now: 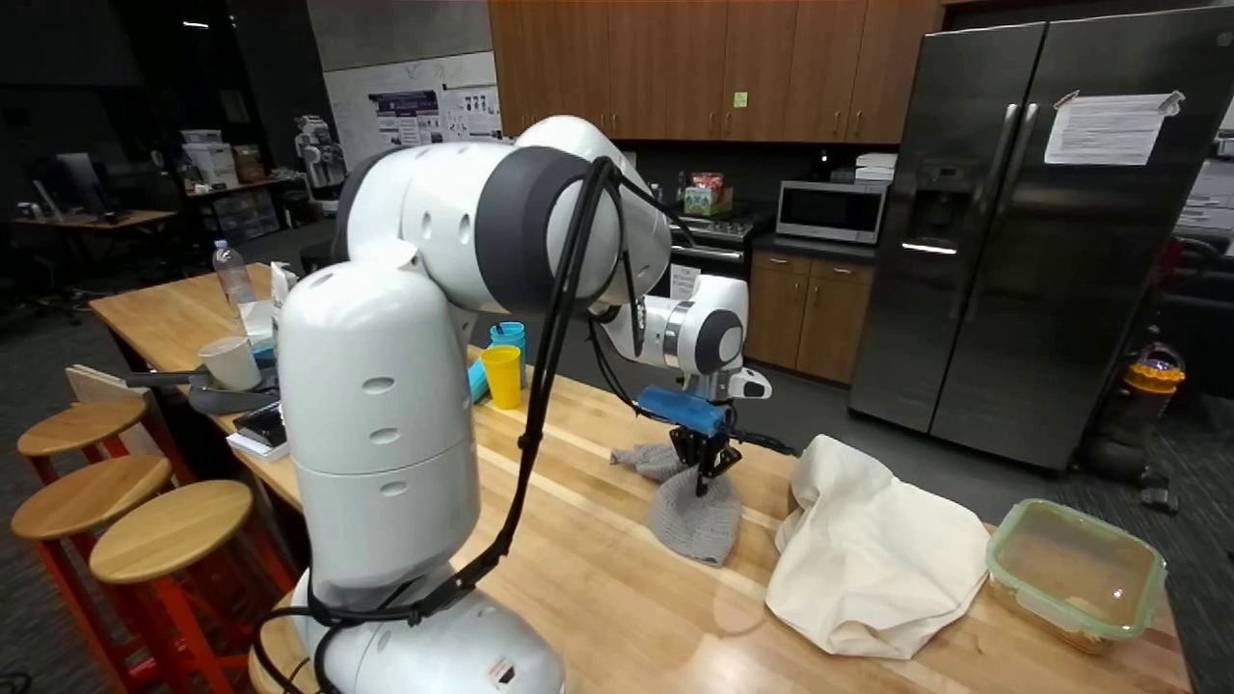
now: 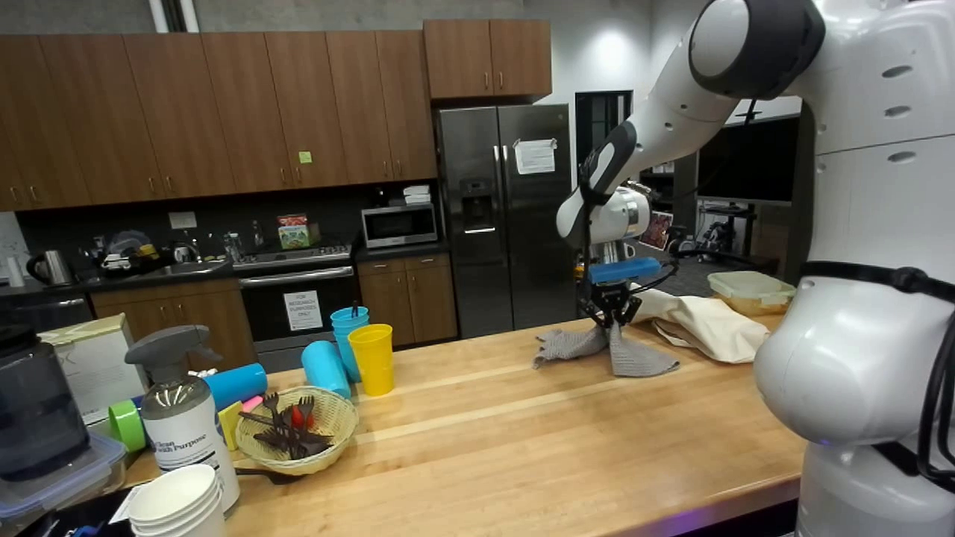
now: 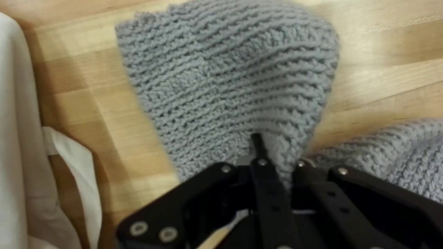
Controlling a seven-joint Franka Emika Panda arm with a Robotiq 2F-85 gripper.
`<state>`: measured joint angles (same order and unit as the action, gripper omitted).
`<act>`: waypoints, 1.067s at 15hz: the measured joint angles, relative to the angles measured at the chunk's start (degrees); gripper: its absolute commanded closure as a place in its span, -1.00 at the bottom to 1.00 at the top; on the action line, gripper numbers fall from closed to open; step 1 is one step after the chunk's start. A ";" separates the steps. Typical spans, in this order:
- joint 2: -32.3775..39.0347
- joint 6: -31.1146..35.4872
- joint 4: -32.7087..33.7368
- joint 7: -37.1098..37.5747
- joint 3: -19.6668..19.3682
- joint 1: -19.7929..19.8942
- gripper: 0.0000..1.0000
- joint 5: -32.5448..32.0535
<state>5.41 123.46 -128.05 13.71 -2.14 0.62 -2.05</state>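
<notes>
I've got my claw clamped on gray knit cloth!
Looks pinched partway along, so both sides droop onto the table beneath.

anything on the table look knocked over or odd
Yes, slightly: in an exterior view, a blue cup lies tipped over, while the yellow cup beside it stands upright. The gray cloth looks bunched, but the pincer is gripping it. No spill shows.

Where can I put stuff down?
Bare wood stretches from the wicker basket to the gray cloth, and between cloth and robot base. It's crowded by the basket, spray bottle and yellow cup, and where the pincer grips the cloth by the cream bag.
</notes>
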 measured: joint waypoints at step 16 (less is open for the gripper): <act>-6.17 -0.21 -0.50 0.96 1.12 -0.08 0.89 0.04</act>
<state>-0.75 123.25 -128.55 14.68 -1.03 0.54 -2.01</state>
